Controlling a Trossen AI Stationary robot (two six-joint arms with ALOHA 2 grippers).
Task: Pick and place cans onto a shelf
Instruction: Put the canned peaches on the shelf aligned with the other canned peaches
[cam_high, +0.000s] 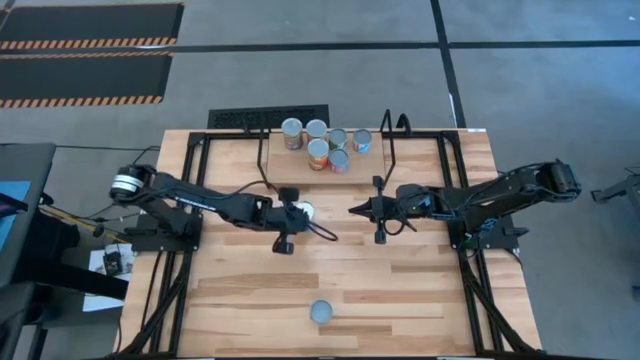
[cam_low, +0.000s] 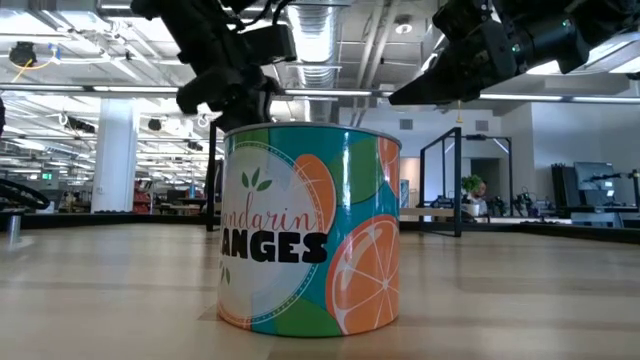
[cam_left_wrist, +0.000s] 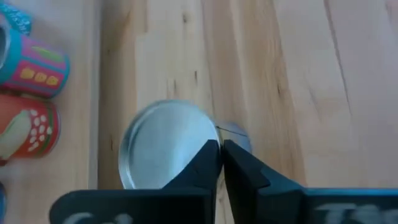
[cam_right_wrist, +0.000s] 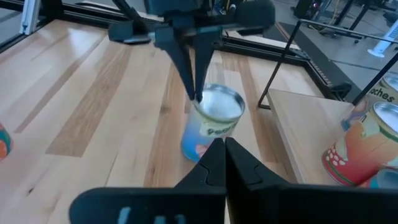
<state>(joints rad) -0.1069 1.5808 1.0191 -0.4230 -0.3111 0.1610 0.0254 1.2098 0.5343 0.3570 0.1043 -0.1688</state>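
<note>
A blue-labelled can with a silvery top stands upright on the table in front of the shelf; it also shows in the high view. My left gripper is shut and points down at the rim of this can's top. My right gripper is shut and empty, level, pointing at that can from the table's right, a short way off. Several cans stand on the light-wood shelf. An orange-and-teal can stands alone near the table's near edge. My left gripper's shut fingertips stand at the rim of the blue can's top, coming from above. I cannot tell whether they touch it. The can stands upright on the table.
The shelf's black wire frames rise at both ends of the board. Bare table lies between the two arms and the near can. A black grille lies behind the shelf. The room beyond the table shows in the low view.
</note>
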